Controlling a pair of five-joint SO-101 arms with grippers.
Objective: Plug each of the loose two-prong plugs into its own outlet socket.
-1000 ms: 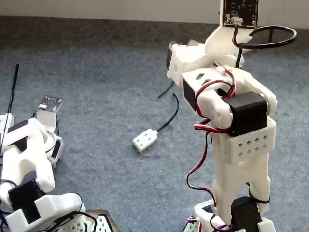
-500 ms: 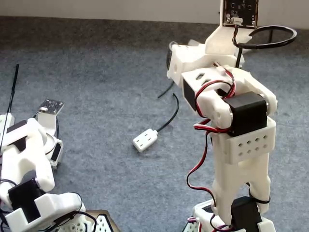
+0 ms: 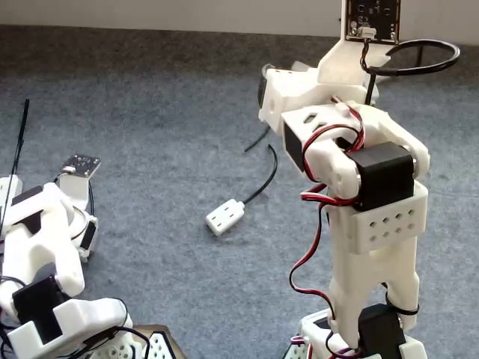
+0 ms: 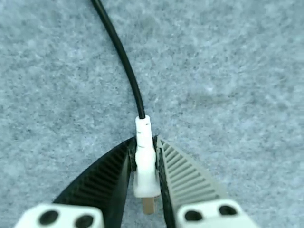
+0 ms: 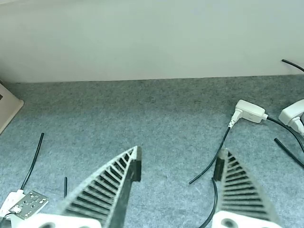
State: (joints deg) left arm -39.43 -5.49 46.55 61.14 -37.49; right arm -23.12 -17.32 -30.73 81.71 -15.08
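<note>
In the left wrist view my left gripper (image 4: 144, 143) is shut on a white two-prong plug (image 4: 145, 161) lying on the grey carpet. Its black cord (image 4: 121, 52) runs away from the fingers, and the metal prongs (image 4: 148, 205) point back between them. My right gripper (image 5: 178, 162) stands open above the carpet, holding nothing. Beyond it lies another white plug (image 5: 250, 112) on a black cord, with a second white piece (image 5: 294, 115) beside it. The white outlet socket (image 3: 225, 216) lies mid-carpet in the high view, between the left arm (image 3: 37, 247) and the right arm (image 3: 359, 172).
The socket's black cord (image 3: 266, 176) curls back toward the right arm. A thin black wire (image 3: 19, 149) runs along the far left. A pale wall (image 5: 142, 38) bounds the carpet at the back. Loose black cord ends (image 5: 33, 161) lie on the carpet.
The left arm's wrist has shifted slightly, its camera board moving a little right and down in the high view. The right arm and the socket have stayed put.
</note>
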